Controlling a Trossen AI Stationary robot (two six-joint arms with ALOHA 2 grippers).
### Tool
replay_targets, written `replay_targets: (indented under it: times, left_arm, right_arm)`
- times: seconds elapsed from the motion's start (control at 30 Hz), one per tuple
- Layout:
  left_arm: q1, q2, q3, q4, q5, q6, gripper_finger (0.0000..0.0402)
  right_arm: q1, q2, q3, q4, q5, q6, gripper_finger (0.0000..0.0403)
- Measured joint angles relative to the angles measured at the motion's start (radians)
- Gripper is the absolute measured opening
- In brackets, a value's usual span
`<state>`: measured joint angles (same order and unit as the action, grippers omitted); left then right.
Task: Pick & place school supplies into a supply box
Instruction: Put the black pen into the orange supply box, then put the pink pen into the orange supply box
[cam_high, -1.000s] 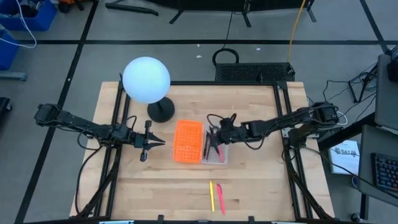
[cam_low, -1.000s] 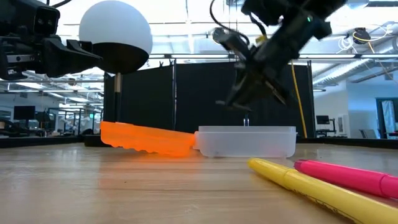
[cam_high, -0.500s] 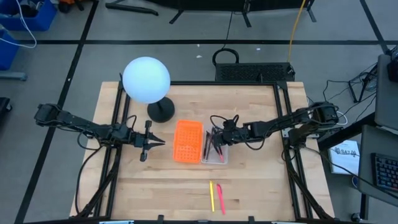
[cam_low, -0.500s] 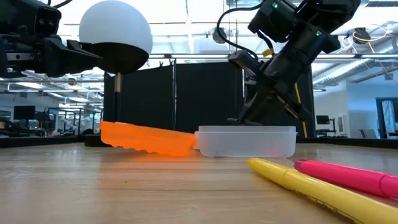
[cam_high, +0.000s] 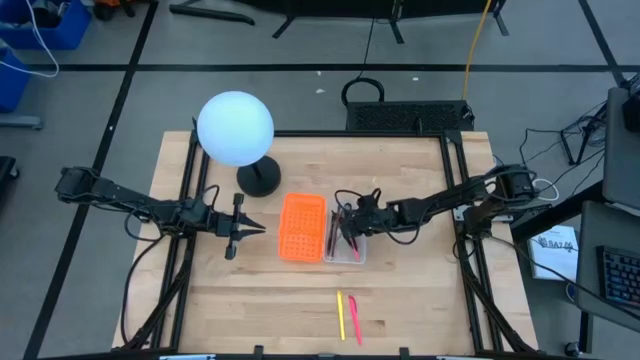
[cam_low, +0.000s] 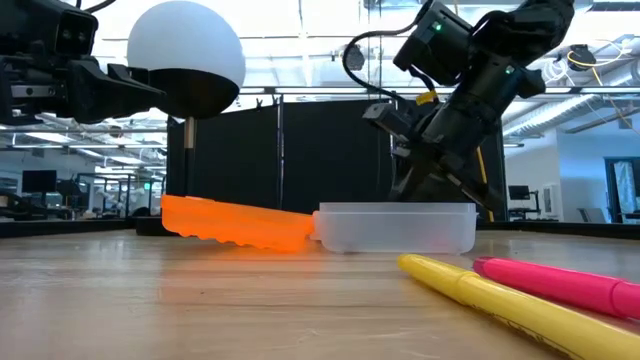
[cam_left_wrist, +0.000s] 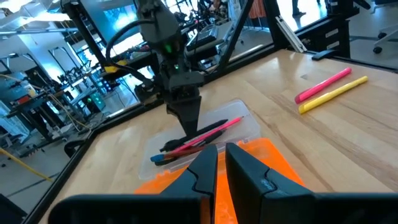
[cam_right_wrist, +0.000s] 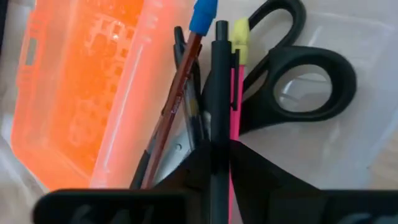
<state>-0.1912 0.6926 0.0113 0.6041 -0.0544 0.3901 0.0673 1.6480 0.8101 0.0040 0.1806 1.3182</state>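
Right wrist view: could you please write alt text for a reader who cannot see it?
The right end effector sits low over a clear box holding black-handled scissors, a black pen, a pink pen and a brown pencil. An orange gridded lid lies alongside.

A wooden table (cam_high: 400, 290) carries a globe lamp (cam_high: 236, 130), supply box (cam_high: 343, 250), and two pens (cam_high: 347, 315).
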Motion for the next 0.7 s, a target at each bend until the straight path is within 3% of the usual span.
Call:
replay_targets:
  times: [0.3,0.5,0.7]
  left_arm:
    - [0.0,0.0,0.0,0.0,0.0,0.001,0.0042]
    - [0.0,0.0,0.0,0.005,0.0,0.002,0.0042]
    - [0.0,0.0,0.0,0.005,0.0,0.003,0.0042]
  right_arm:
    - [0.009,-0.008,0.0,0.0,0.001,0.005,0.0115]
    - [0.013,-0.046,0.0,0.001,-0.02,-0.031,0.0116]
    - [0.016,-0.225,0.0,-0.001,-0.025,-0.241,0.0107]
